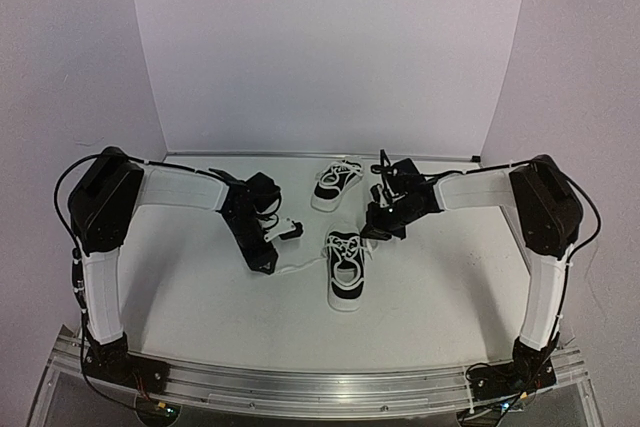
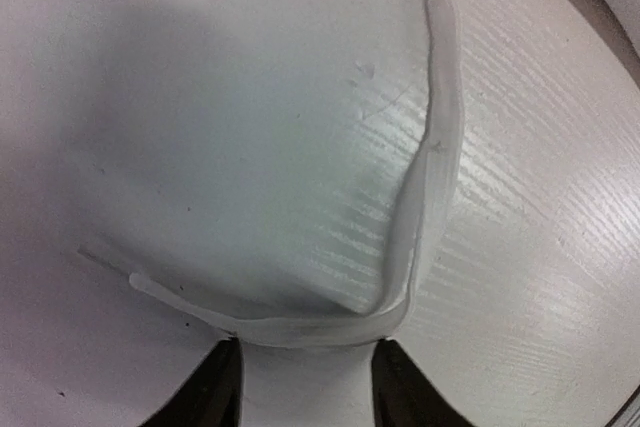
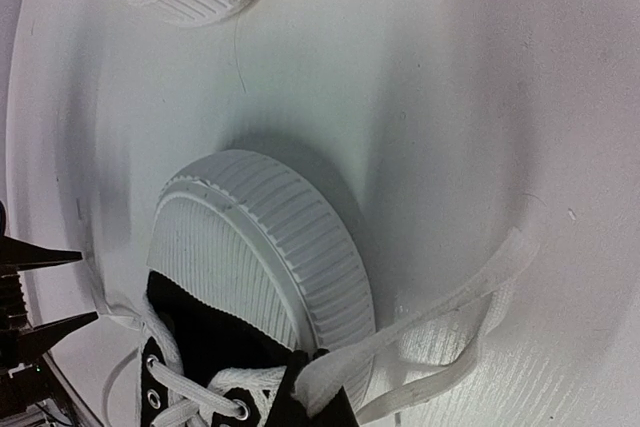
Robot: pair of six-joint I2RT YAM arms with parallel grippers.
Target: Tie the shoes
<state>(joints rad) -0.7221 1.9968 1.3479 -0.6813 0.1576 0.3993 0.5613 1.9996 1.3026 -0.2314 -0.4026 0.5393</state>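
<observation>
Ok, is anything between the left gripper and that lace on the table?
Nothing visible does. The white lace lies flat on the table and bends across just ahead of the open left gripper, with no shoe or other lace between them.

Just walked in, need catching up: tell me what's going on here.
The robot is working on the white laces of a black sneaker. The right fingers are shut on a looped lace by the toe cap; the left fingers stand apart around another lace lying on the table. Nothing looks tied yet.
</observation>
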